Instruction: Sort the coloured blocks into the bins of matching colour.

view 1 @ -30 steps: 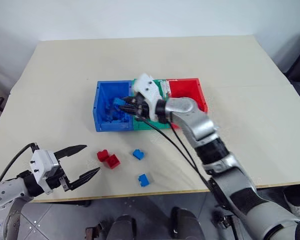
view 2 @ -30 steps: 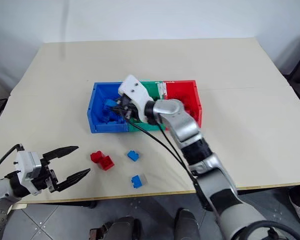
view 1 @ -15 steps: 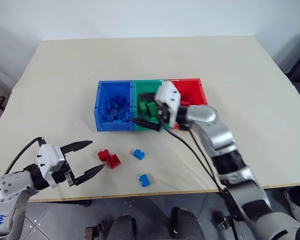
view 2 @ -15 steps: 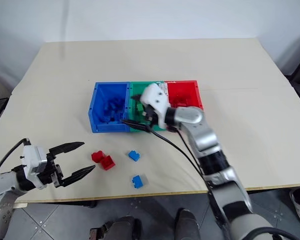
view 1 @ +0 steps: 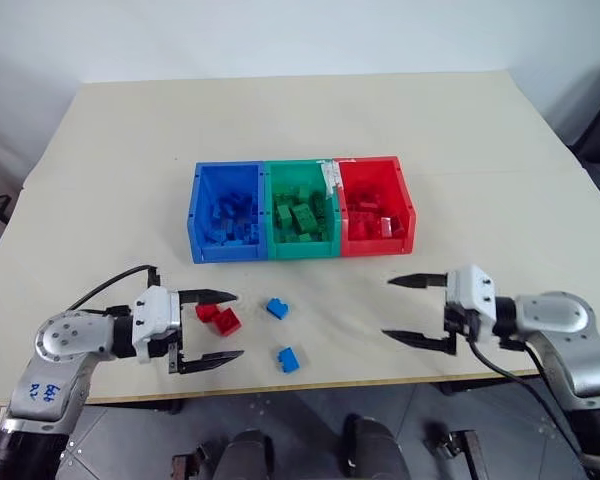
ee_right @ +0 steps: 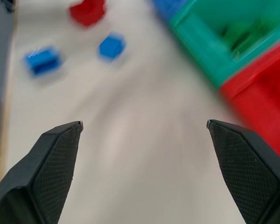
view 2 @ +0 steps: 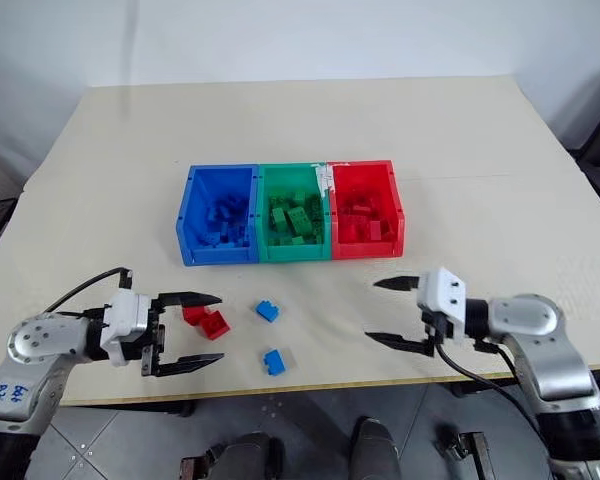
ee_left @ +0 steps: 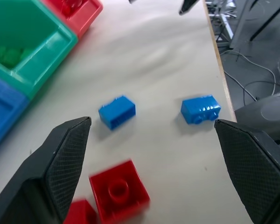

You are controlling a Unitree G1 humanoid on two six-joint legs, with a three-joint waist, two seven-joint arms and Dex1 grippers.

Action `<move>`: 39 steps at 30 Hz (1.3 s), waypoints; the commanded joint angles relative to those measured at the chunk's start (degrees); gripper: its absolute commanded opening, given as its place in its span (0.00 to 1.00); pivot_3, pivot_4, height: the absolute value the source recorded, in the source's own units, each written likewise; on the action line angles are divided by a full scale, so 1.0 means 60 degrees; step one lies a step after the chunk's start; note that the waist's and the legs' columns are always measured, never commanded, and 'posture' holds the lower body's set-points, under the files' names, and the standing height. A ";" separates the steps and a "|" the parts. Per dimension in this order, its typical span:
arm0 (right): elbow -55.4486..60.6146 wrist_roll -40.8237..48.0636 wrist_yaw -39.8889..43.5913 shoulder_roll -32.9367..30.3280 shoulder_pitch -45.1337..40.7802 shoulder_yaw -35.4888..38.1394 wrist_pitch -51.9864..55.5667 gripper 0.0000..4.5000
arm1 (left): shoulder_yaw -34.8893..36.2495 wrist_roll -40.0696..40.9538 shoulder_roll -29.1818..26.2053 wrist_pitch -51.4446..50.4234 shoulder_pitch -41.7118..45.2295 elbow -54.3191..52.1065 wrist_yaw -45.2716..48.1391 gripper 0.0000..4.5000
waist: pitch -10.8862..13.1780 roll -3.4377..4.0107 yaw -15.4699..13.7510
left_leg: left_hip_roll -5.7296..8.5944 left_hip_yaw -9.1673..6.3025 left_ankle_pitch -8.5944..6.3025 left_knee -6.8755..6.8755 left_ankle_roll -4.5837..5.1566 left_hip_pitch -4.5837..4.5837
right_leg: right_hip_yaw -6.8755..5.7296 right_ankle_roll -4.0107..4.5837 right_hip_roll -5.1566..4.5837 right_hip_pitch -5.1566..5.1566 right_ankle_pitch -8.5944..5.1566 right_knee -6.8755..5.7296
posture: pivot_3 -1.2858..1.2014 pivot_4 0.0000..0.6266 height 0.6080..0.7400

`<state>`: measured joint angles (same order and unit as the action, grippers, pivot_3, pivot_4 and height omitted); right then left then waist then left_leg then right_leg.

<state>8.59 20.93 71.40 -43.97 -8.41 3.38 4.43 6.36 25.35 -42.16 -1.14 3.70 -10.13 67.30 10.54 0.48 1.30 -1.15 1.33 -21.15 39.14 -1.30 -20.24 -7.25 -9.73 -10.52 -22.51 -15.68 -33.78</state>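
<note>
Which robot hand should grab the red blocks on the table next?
Probably the left. The left gripper is open right beside the two red blocks, pointing at them. The right gripper is open too, but sits far over on the other side, past both blue blocks.

Blue bin (view 1: 227, 212), green bin (view 1: 300, 209), red bin (view 1: 374, 205); two red blocks (view 1: 218, 316), two blue blocks (view 1: 277, 308); beige table (view 1: 480, 150)

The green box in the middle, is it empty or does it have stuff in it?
Not empty. The green bin has a pile of green blocks lying on its floor, well below the rim.
</note>
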 commanded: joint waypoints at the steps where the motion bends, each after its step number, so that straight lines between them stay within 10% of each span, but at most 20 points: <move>1: 0.0547 0.0314 0.0158 -0.0087 -0.0310 -0.0138 0.0140 0.99 | 0.0062 0.0001 -0.0060 0.0346 0.0089 0.0145 0.0237 1.00 | 0.0000 0.0000 0.0060 | 0.0000 0.0001 0.0000 0.0000 0.0000 0.0002 | 0.0001 0.0000 0.0000 0.0000 0.0000 0.0000 | 0.52 0.24 1.00; 19: -0.0424 -0.2111 -0.0330 0.2414 -0.3605 -0.5276 0.1771 0.99 | 0.1115 0.0040 -0.0680 0.0855 -0.2142 -0.0296 0.0421 1.00 | 0.0000 -0.0002 -0.0163 | -0.0004 0.0008 -0.0003 0.0010 0.0004 -0.0001 | 0.0004 0.0000 0.0001 -0.0010 0.0000 -0.0007 | 0.52 0.24 1.00; 30: -0.0839 -0.1874 0.0239 0.2806 -0.3630 -0.5204 0.1230 0.15 | 0.1374 0.0121 -0.0655 0.0761 -0.2376 -0.0600 0.0116 1.00 | -0.0001 -0.0002 -0.0162 | -0.0005 0.0010 -0.0003 0.0009 0.0004 0.0002 | 0.0004 0.0001 0.0003 -0.0010 0.0000 -0.0010 | 0.52 0.24 1.00; 39: -0.0956 -0.1445 0.0305 0.2505 -0.3763 -0.4197 0.1173 0.15 | 0.1655 0.0218 -0.0481 0.0615 -0.2767 -0.0958 -0.0299 1.00 | -0.0001 -0.0002 -0.0166 | -0.0006 0.0010 -0.0004 0.0008 0.0004 0.0002 | 0.0005 0.0001 0.0002 -0.0010 0.0000 -0.0009 | 0.52 0.24 1.00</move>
<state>1.64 10.29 72.82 -28.08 -31.10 -24.04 11.30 15.14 25.56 -45.17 2.52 -12.04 -13.58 65.69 10.54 0.47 0.30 -1.18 1.39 -21.17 39.19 -1.28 -20.23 -7.22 -9.73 -10.51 -22.57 -15.69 -33.82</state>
